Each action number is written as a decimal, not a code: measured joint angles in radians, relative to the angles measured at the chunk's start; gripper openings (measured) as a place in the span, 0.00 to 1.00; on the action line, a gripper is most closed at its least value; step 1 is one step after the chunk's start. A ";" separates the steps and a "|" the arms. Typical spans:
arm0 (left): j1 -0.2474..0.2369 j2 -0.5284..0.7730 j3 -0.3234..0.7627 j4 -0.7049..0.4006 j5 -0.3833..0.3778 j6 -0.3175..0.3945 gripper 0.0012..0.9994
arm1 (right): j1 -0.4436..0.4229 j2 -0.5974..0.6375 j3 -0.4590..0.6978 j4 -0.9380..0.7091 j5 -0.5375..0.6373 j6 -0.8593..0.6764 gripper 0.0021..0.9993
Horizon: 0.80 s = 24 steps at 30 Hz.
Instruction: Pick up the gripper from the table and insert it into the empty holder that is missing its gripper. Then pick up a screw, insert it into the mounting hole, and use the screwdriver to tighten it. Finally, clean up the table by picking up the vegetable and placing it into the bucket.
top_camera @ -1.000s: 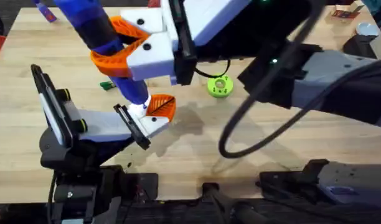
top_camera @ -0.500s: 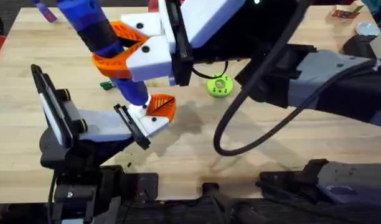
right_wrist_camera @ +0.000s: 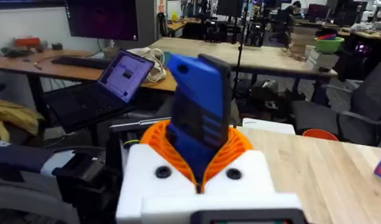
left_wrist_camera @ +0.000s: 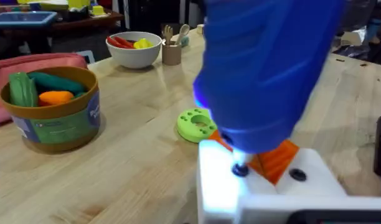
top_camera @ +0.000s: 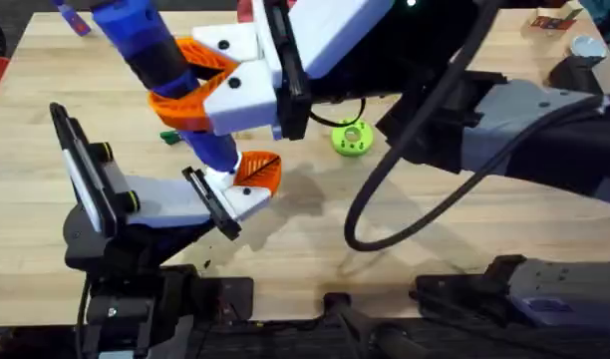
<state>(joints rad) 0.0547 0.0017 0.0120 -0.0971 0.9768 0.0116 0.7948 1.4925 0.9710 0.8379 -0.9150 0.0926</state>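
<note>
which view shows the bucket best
The left wrist view: the bucket stands in plain sight on the table, green and orange toys inside it. The overhead and right wrist views give nothing clear of it.

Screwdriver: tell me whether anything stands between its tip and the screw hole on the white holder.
Nothing visible does. The screwdriver, clamped in the right hand, has its lower end right on the holder, at a dark screw head beside the orange gripper. The tip itself is hard to make out.
</note>
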 joint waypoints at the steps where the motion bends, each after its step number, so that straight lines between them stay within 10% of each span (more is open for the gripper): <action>1: 0.000 0.000 0.000 0.000 0.000 0.000 0.00 | 0.000 0.000 0.000 0.000 0.000 -0.001 0.02; 12: 0.000 0.000 0.000 0.000 0.000 0.000 0.00 | 0.000 -0.005 0.001 0.049 -0.007 0.006 0.02; 24: 0.000 0.000 0.000 0.000 0.000 0.000 0.00 | -0.030 -0.056 0.183 -0.299 -0.013 -0.055 0.02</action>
<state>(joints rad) 0.0547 0.0017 0.0120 -0.0971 0.9764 0.0120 0.7649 1.4367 1.1541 0.5392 -0.9276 0.0375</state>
